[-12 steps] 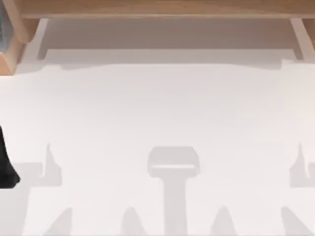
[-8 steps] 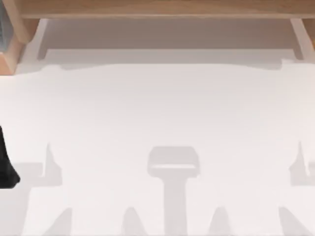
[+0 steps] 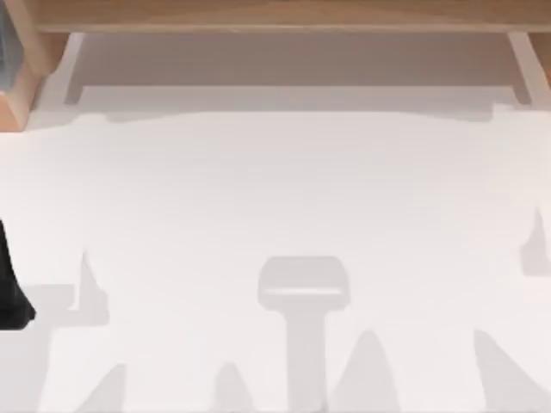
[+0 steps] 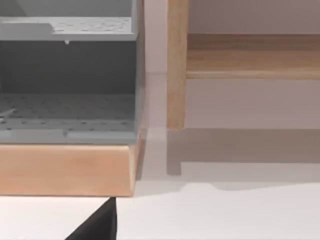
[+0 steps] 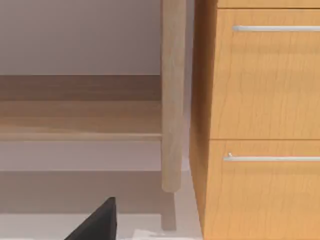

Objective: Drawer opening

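The left arm point(image 3: 12, 288) shows as a dark shape at the 9 o'clock edge of the top view. One dark finger tip point(image 4: 97, 225) of the left tool appears in the left wrist view, and one point(image 5: 97, 222) of the right tool in the right wrist view.

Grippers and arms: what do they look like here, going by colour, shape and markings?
Little of them shows. The left arm is a plain black, rounded shape at the top view's left edge. Each wrist view has a matte black, pointed wedge, in the left wrist view and in the right wrist view. No cables or markings are visible.

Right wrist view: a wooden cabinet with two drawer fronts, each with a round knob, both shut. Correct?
Not quite. The right wrist view shows the cabinet with long silver bar handles, upper and lower, not round knobs. Both drawer fronts do look shut.
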Robot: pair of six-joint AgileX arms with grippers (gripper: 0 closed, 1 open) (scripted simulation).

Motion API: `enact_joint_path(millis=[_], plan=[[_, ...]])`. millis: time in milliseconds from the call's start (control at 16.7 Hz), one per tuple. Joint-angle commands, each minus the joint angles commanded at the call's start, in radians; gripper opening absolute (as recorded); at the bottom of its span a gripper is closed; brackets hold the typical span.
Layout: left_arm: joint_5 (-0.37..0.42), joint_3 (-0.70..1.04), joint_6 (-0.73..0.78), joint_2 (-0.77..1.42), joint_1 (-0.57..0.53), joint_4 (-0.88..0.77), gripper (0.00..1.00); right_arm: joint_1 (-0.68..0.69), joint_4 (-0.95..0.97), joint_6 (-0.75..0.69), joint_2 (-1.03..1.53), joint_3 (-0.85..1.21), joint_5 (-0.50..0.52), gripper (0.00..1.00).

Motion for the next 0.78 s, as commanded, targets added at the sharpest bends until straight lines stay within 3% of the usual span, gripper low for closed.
enact_joint_path(millis=[480, 780], plan=[[0.000, 0.000, 0.000, 0.000, 0.000, 0.000, 1.00, -0.282, 0.376, 0.012, 0.609, 0.212, -0.275, 1.00], [0.000, 0.000, 0.000, 0.000, 0.000, 0.000, 1.00, -0.354, 0.489, 0.008, 0.785, 0.279, -0.362, 1.00]])
